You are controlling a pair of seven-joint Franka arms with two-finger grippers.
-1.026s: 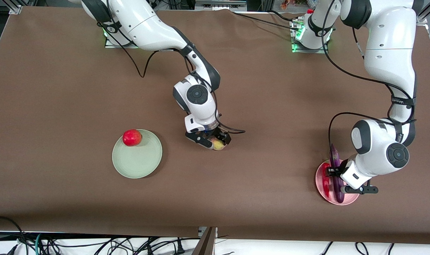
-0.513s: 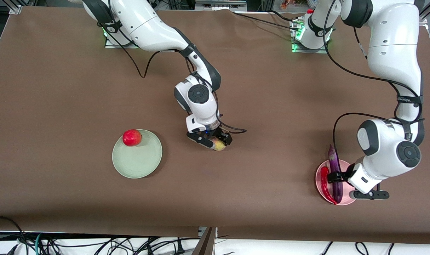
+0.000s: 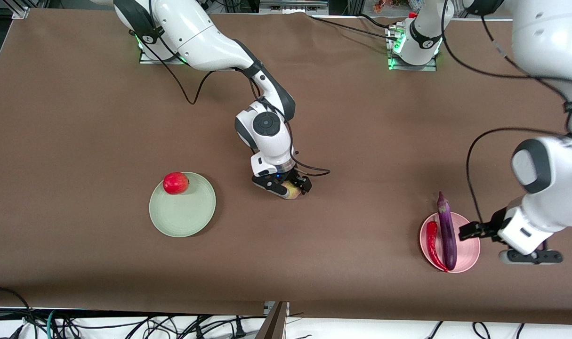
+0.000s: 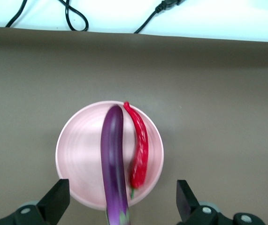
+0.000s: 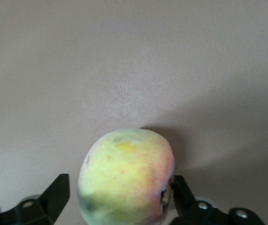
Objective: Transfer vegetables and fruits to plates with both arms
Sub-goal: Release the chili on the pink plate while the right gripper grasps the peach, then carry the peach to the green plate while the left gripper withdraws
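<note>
The brown table (image 3: 78, 117) spreads under both my arms. My left arm (image 3: 544, 47) reaches down at its own end of the table, and my right arm (image 3: 205, 37) stretches out over the middle.

The mint green plate (image 3: 184, 219) lies toward my right arm's end, well apart from my right gripper, with the red apple (image 3: 175, 182) sitting on the rim of it that is farther from the front camera. The pink plate (image 3: 469, 247) sits just beside my left gripper (image 3: 507, 245), toward the middle of the table from it.

The purple eggplant (image 3: 447, 230) lies lengthwise across the pink plate, its stem end poking over the rim that is farther from the front camera. The red chili pepper (image 3: 434, 247) lies alongside it, touching or nearly so, on the side away from my left gripper.

My left gripper hangs with its fingers (image 4: 54, 201) spread wide and nothing between them; in the left wrist view the pink plate and both vegetables show past them.

My right gripper (image 3: 288, 187) is down at the table's middle, fingers (image 5: 54, 194) on either side of the yellowish-pink peach (image 5: 126, 176). One finger touches the peach; at the other I cannot tell whether there is contact, but the grip is not closed yet.
</note>
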